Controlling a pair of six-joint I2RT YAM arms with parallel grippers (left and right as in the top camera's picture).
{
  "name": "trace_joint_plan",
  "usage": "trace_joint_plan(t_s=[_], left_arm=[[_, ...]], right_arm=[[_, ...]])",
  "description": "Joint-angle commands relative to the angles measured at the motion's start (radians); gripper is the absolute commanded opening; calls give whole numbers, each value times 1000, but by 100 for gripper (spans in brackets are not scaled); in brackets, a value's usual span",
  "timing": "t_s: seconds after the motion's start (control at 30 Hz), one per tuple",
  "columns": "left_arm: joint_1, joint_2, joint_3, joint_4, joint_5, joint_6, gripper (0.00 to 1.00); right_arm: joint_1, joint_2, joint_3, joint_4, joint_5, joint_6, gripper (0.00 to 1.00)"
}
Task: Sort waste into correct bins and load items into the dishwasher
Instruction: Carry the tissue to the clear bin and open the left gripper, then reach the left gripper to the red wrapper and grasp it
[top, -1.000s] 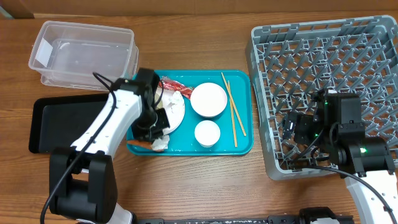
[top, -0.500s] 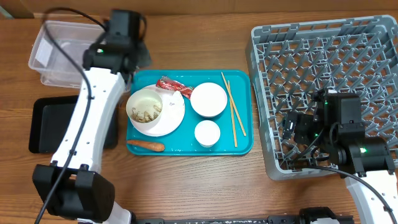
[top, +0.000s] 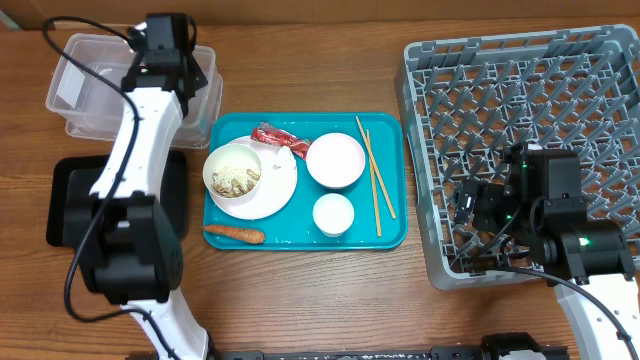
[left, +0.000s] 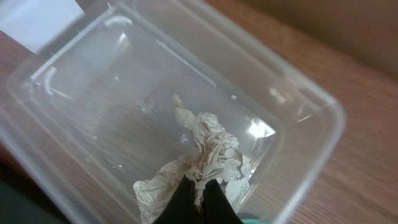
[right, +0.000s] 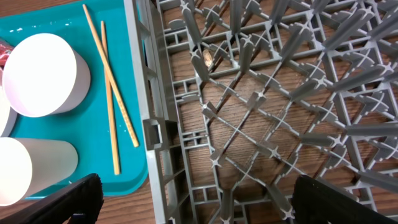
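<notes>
My left gripper (left: 199, 191) is shut on the crumpled white paper ball (left: 214, 146) and holds it inside the clear tub (left: 124, 74); in the overhead view it (top: 188, 72) is over the tub's (top: 95, 95) right end, hiding the ball. On the teal tray (top: 392, 232) are a red wrapper (top: 275, 137), a carrot (top: 235, 235), a bowl of food scraps (top: 232, 180) on a white plate (top: 282, 190), a white bowl (top: 335, 160), a small cup (top: 333, 214) and chopsticks (top: 372, 180). My right gripper (right: 205, 205) is open and empty over the grey dish rack's (top: 520, 90) left edge.
The shallow black tray (top: 65, 200) lies left of the teal tray, partly under my left arm. The right wrist view shows the rack's pegs (right: 261, 99), the chopsticks (right: 112, 93) and two white bowls (right: 43, 74) beside it.
My left arm rose from the teal tray's lower left corner with the paper ball and swung back left over the clear tub. The right arm has not moved.
</notes>
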Motion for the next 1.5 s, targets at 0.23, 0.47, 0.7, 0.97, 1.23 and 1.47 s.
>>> trace_joint_plan(t_s=[0.23, 0.47, 0.7, 0.97, 1.23, 1.47], left_arm=[[-20, -100, 79, -59, 101, 118, 65], [-97, -128, 74, -224, 376, 118, 72], [-163, -8, 73, -299, 375, 112, 77], [-171, 119, 73, -291, 364, 113, 85], [-171, 195, 73, -277, 405, 114, 67], [-174, 195, 73, -280, 412, 114, 56]], right_arm=[[3, -9, 32, 6, 10, 0, 100], [3, -9, 32, 5, 10, 0, 100], [3, -9, 32, 5, 10, 1, 100], [3, -9, 32, 1, 10, 1, 100], [3, -9, 32, 2, 10, 1, 100], [3, -9, 32, 2, 10, 0, 100]])
